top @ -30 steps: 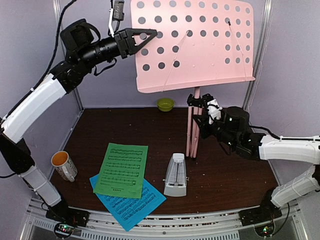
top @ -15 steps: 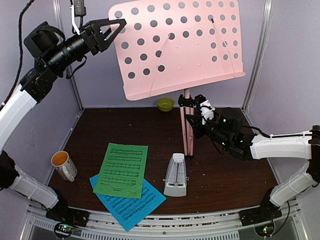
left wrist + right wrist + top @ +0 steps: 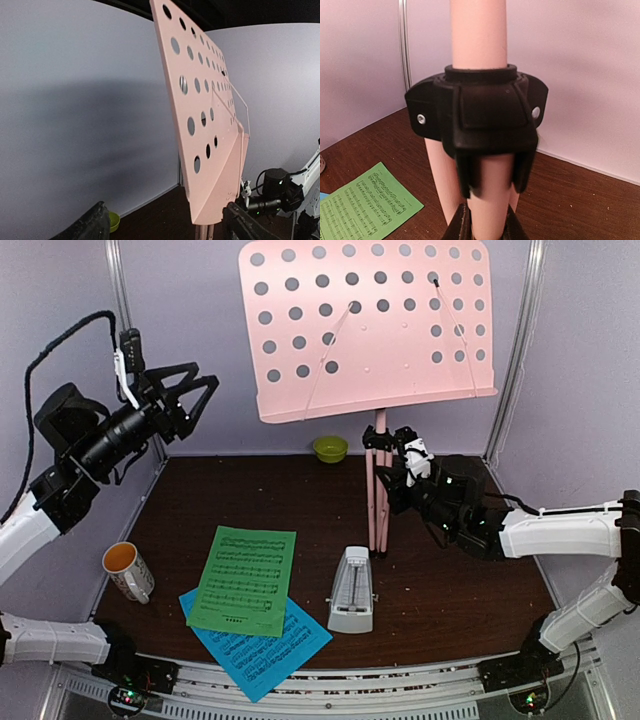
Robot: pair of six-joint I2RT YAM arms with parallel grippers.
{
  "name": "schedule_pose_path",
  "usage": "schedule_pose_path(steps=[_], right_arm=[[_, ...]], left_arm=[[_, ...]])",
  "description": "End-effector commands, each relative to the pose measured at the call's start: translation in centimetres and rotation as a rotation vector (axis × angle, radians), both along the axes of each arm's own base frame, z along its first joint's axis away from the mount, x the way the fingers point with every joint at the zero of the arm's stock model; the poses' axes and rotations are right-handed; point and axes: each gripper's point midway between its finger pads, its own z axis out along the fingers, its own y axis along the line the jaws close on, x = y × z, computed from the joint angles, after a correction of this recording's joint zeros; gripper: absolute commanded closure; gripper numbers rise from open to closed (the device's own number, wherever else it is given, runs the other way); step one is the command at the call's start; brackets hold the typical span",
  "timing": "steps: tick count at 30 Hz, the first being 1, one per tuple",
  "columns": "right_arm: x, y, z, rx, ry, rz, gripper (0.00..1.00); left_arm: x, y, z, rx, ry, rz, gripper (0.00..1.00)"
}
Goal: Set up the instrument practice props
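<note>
Music stand [image 3: 380,330]: light, stiff, top-heavy, I judge; right gripper [image 3: 385,475] clamps its pole [image 3: 377,515], the soundest hold; left gripper [image 3: 195,402] gapes empty

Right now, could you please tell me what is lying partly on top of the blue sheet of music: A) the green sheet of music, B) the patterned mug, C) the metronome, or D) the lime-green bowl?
A: the green sheet overlaps the upper left part of the blue sheet, hiding that portion of it.
</note>
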Motion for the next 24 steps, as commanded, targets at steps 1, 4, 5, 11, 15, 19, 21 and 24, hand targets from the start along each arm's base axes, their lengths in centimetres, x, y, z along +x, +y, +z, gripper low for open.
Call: schedule_pose_path(steps=[1,4,5,11,15,19,21,24], right_arm=[[-0.2,-1.3,8.0,0.209,-0.186,-0.032,1.00],[-0.3,-1.4,8.0,0.213,-0.182,-0.036,1.00],[-0.3,-1.4,8.0,0.215,-0.181,-0.037,1.00],[-0.3,-1.7,8.0,0.226,-0.177,-0.043,1.00],[-0.2,-1.8,7.9,0.238,-0.172,-0.049,1.00],[-0.1,-1.8,7.9,0.244,-0.170,-0.052,1.00],[-0.1,-1.8,7.9,0.246,-0.170,-0.051,1.00],[0.0,-1.8,8.0,0.249,-0.171,-0.052,1.00]], left_arm=[[3.4,-0.3,-7.7,0.069,0.068,0.102,0.21],[5.0,-2.1,-12.9,0.114,0.124,0.068,0.23],[5.5,-3.0,-14.0,0.127,0.131,0.047,0.23],[8.2,-10.7,-18.7,0.231,0.132,-0.118,0.27],[10.2,-15.7,-21.1,0.258,0.140,-0.218,0.28],[10.9,-19.4,-21.9,0.236,0.127,-0.299,0.29],[10.9,-21.2,-22.5,0.241,0.128,-0.332,0.30],[10.9,-23.4,-23.9,0.253,0.136,-0.364,0.30]])
